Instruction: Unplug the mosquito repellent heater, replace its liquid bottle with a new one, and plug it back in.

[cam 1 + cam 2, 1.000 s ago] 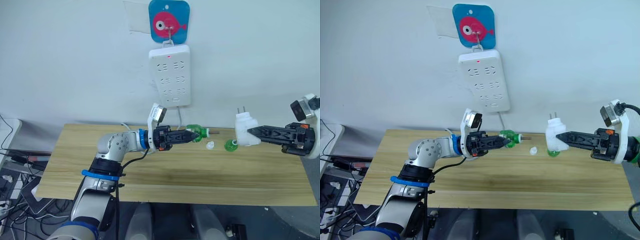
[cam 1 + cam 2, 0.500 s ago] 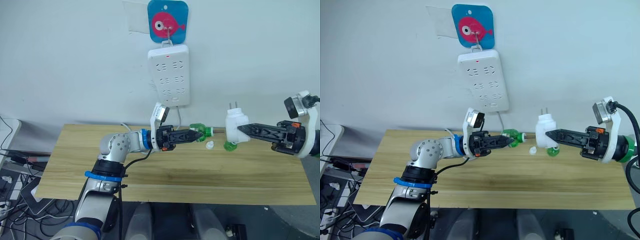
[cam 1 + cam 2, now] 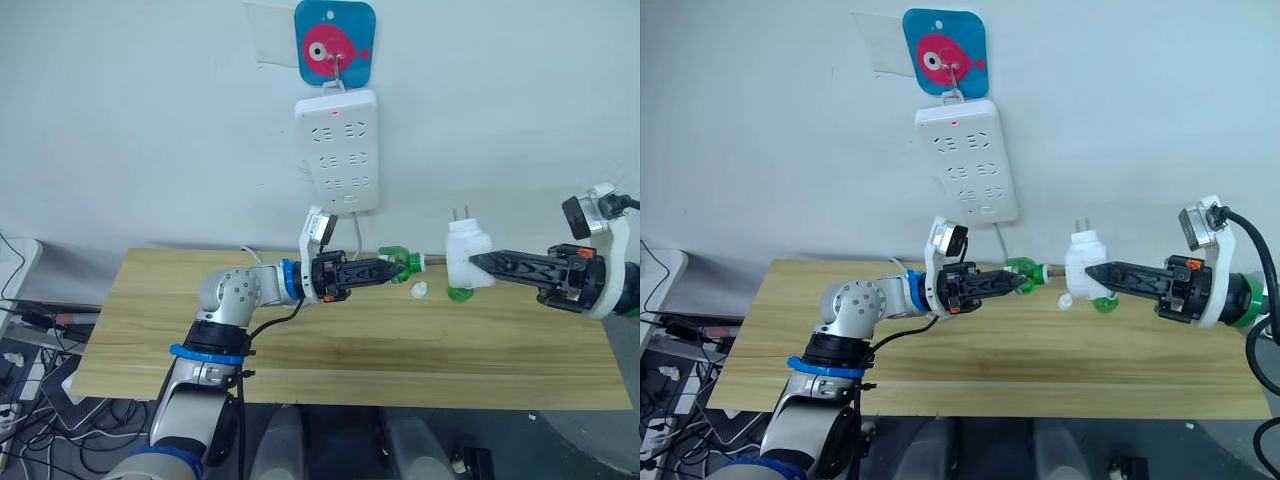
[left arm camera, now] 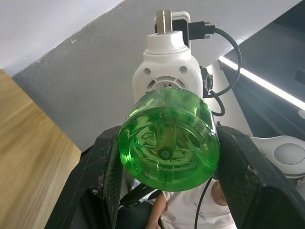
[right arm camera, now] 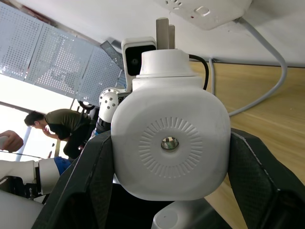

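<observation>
I have the left gripper (image 3: pixel 398 267) closed on a green liquid bottle (image 3: pixel 397 263), held sideways above the wooden surface (image 3: pixel 340 350), neck aimed right — in the left wrist view the bottle's round base (image 4: pixel 168 144) sits clamped between both black fingers (image 4: pixel 102 169). The right gripper (image 3: pixel 478 262) has its jaws closed on the mosquito repellent heater (image 3: pixel 466 250); it is off the wall, up in the air over the far right part of the surface, prongs pointing up. In the right wrist view its vent ring (image 5: pixel 170 143) faces the camera, fingers on either side of the white body. Bottle neck and heater are near each other, a small gap between. A second green bottle (image 3: pixel 459 293) sits on the surface just below the heater, a small white cap (image 3: pixel 420 291) left of it. The white power strip (image 3: pixel 339 151) hangs on the far wall under a blue fish hook plate (image 3: pixel 335 41), red light on.
</observation>
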